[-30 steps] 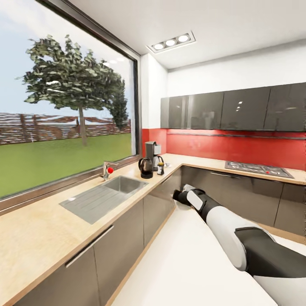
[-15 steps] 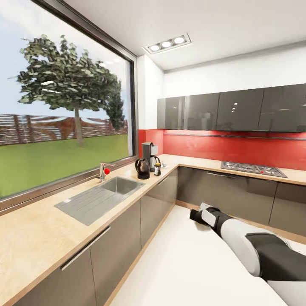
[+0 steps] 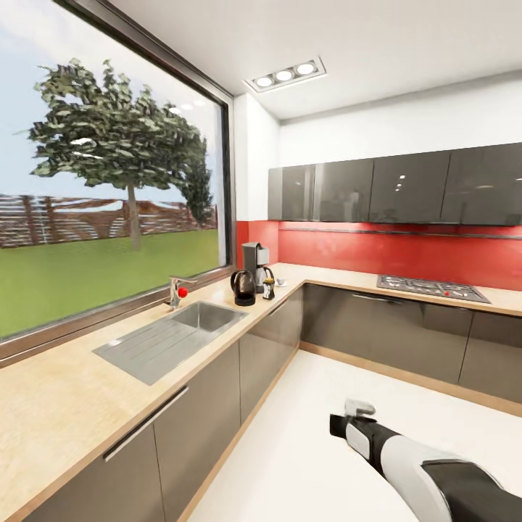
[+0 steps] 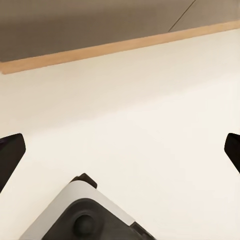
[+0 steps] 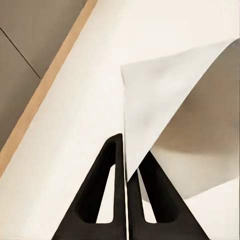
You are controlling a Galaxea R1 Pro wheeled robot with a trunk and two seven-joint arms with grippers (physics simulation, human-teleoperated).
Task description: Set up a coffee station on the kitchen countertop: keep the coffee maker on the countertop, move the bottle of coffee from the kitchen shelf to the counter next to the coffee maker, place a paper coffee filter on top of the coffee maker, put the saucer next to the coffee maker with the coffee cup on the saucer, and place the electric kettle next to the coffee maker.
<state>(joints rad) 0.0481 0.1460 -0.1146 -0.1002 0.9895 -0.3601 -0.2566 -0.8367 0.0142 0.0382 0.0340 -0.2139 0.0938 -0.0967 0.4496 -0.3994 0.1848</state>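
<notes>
Right wrist view shows the right tool pinching the paper coffee filter; head view shows the coffee maker mid-frame on the bench; left tool spread.

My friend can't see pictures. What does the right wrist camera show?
The right gripper has its two black fingers pressed shut on a thin white paper coffee filter, which fans out ahead of them. Behind it are the pale floor and a cabinet's wooden baseboard.

Lighting was bright and even, from the window and ceiling spotlights. Cabinets showed glare; edges were slightly soft.
</notes>
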